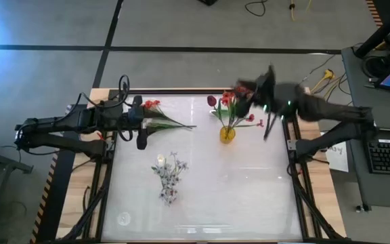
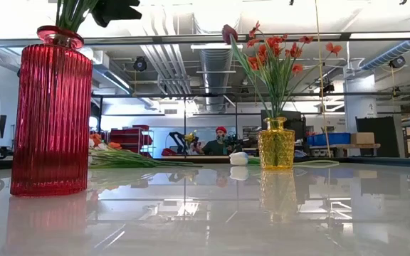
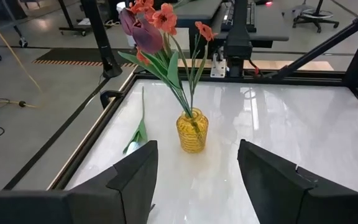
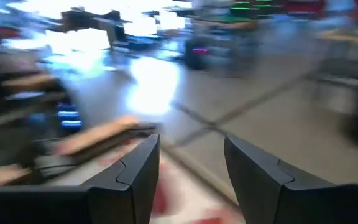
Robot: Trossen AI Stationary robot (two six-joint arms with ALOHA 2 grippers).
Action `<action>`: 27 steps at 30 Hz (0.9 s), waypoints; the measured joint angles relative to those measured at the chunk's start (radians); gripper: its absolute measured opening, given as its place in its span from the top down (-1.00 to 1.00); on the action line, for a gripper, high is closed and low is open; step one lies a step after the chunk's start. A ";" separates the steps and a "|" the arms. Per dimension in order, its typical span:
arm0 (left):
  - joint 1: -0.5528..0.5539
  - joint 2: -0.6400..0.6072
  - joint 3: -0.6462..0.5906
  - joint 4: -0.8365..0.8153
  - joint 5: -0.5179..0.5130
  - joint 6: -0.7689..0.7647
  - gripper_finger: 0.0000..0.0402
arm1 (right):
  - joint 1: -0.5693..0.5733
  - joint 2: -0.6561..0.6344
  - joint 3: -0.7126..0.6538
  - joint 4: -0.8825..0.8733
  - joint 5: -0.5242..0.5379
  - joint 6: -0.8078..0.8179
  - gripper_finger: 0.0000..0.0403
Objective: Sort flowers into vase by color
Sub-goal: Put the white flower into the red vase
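A yellow vase (image 1: pixel 227 133) stands right of the table's middle and holds orange-red blossoms (image 3: pixel 165 17) and a maroon tulip (image 3: pixel 143 34). More orange-red flowers (image 1: pixel 160 114) lie flat on the table at the far left. Right beside them, my left gripper (image 1: pixel 141 129) is open with nothing between its fingers (image 3: pixel 194 180). Toward the near edge, a red vase (image 2: pixel 52 114) holds whitish sprays (image 1: pixel 169 166). My right gripper (image 1: pixel 261 87), blurred, is up in the air just right of the yellow vase's blossoms. It is open with nothing between its fingers (image 4: pixel 191 180).
A loose green stem with a leaf (image 3: pixel 138 130) lies on the table on the far side of the yellow vase. A white blossom (image 2: pixel 238 158) lies on the table beside that vase. The table's black frame (image 1: pixel 293 146) borders the white top. A person (image 2: pixel 221 142) sits far behind.
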 joint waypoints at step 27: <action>0.000 -0.031 0.000 -0.025 -0.155 -0.032 -0.03 | -0.988 0.318 0.163 -0.589 -0.711 -0.097 0.55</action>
